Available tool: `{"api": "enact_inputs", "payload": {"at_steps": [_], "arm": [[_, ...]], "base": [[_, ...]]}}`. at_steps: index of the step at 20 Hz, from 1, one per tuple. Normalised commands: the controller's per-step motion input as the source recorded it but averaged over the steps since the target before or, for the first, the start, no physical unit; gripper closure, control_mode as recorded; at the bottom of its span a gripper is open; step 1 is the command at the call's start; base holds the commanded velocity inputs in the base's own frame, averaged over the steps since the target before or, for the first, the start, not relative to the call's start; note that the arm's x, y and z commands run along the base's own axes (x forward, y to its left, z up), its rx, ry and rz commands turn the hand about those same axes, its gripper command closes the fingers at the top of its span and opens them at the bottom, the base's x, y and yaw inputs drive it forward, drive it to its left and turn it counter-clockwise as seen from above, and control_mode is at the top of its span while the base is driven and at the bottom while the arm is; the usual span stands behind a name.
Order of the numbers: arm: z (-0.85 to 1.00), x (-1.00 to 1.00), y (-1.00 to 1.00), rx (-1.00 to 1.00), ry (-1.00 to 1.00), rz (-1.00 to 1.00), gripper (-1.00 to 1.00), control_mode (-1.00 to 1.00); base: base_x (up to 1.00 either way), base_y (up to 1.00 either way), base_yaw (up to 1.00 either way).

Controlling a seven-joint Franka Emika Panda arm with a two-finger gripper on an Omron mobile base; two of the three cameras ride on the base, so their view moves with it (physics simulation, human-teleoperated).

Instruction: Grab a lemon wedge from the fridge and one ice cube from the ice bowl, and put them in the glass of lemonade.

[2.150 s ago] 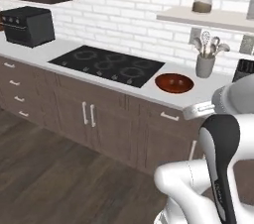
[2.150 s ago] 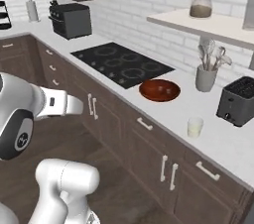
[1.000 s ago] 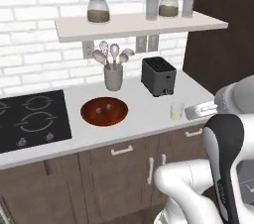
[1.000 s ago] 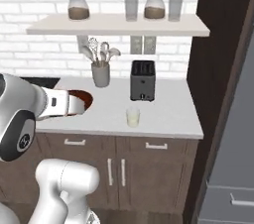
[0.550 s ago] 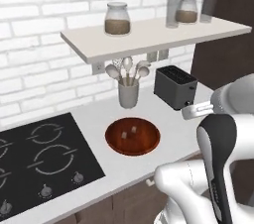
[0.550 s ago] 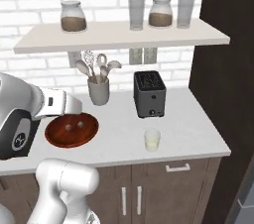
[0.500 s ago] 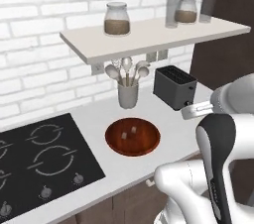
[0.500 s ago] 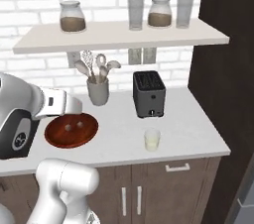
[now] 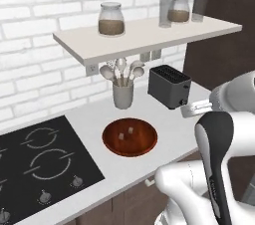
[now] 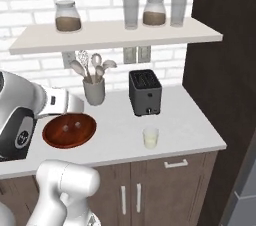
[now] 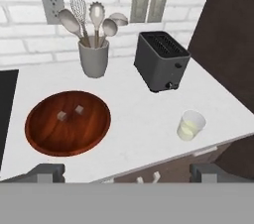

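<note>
Ice bowl [image 11: 67,123] is lying lower left with cubes inside, lemonade glass [image 11: 191,125] lower right; gripper [image 11: 127,173], jaws apart and empty, is likely approaching for an ice cube [image 11: 62,116].

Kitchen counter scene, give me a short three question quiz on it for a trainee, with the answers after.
1. True or false: the ice bowl holds two ice cubes.
2. Which stands nearest the glass of lemonade? A. toaster B. utensil cup C. cooktop
3. Fill in: the gripper jaws are ____, holding nothing.

Key
1. True: two small pale cubes lie in the bowl.
2. A
3. open
</note>
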Motion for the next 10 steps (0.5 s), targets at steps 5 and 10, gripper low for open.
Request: {"api": "enact_inputs", "payload": {"at_steps": [5, 10], "arm": [[-0.12, 0.36, 0.45, 0.00, 0.00, -0.01, -1.00, -1.00], [-0.23, 0.25, 0.65, 0.00, 0.06, 0.06, -1.00, -1.00]], "base": [[0.00, 0.00, 0.00], [0.00, 0.00, 0.00]]}}
